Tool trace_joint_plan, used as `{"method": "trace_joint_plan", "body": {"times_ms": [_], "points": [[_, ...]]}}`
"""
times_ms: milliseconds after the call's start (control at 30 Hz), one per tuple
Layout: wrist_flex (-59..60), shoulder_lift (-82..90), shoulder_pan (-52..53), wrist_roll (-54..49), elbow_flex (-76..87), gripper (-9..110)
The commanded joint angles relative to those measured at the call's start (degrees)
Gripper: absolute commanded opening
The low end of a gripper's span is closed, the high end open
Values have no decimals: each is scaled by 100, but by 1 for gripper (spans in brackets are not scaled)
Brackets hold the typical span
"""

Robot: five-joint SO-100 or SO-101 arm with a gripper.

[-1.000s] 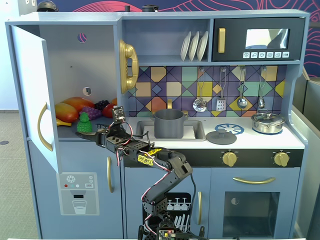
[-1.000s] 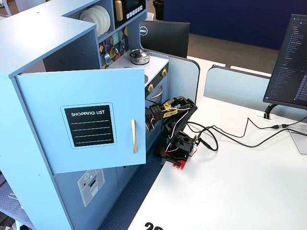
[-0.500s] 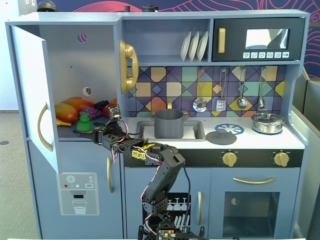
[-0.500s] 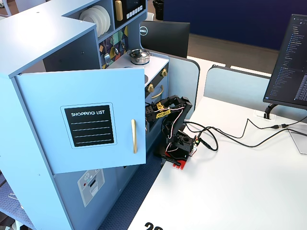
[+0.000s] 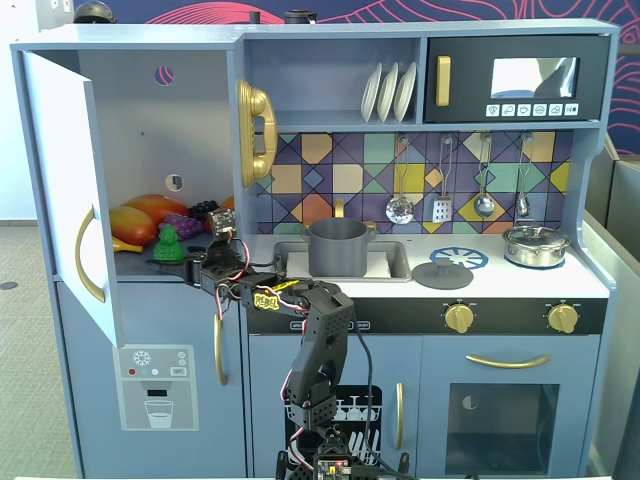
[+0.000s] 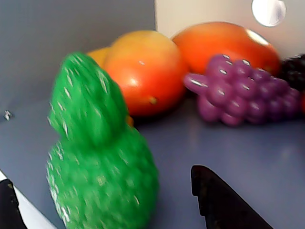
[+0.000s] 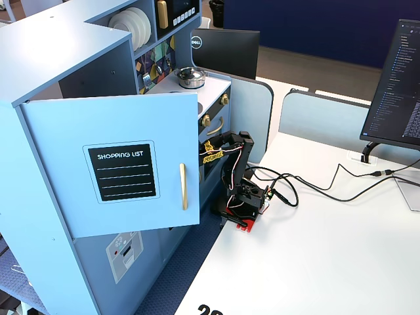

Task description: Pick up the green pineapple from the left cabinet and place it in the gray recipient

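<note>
Green bumpy plastic pineapple (image 6: 97, 162) stands upright on the blue-grey shelf of the tall open left cabinet (image 5: 195, 130), near the front edge; orange-red mango-like fruits (image 6: 143, 71) and a purple grape bunch (image 6: 238, 88) lie close behind it. Black two-finger gripper (image 5: 190, 268) sits at the shelf front. In the wrist view the jaws are spread wide, one dark tip at each side of the pineapple, nothing held.

Risks, judged: pineapple sits off to the left between the tips, so closing could nudge it over or push it back into the fruits. Bumpy rounded body may slip out. Lifting out, arm could clip the open cabinet door (image 5: 75, 190).

Dark gray cylindrical pot (image 5: 338, 247) waits in the sink, well apart to the right in a fixed view.

Writing: "REBEL" tag on the arm, "SHOPPING LIST" panel (image 7: 125, 172) on the door outside, "DELL" on a monitor back (image 7: 226, 52).
</note>
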Motion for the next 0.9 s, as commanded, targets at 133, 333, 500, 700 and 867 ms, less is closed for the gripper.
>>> {"method": "trace_joint_plan", "body": {"times_ms": [133, 333, 500, 700, 867], "points": [[-272, -396, -44, 88, -826, 35], [-308, -466, -281, -448, -826, 0], [255, 229, -422, -290, -738, 0], [3647, 2769, -1055, -615, -686, 0], [4825, 4491, -1424, -896, -431, 0]]}}
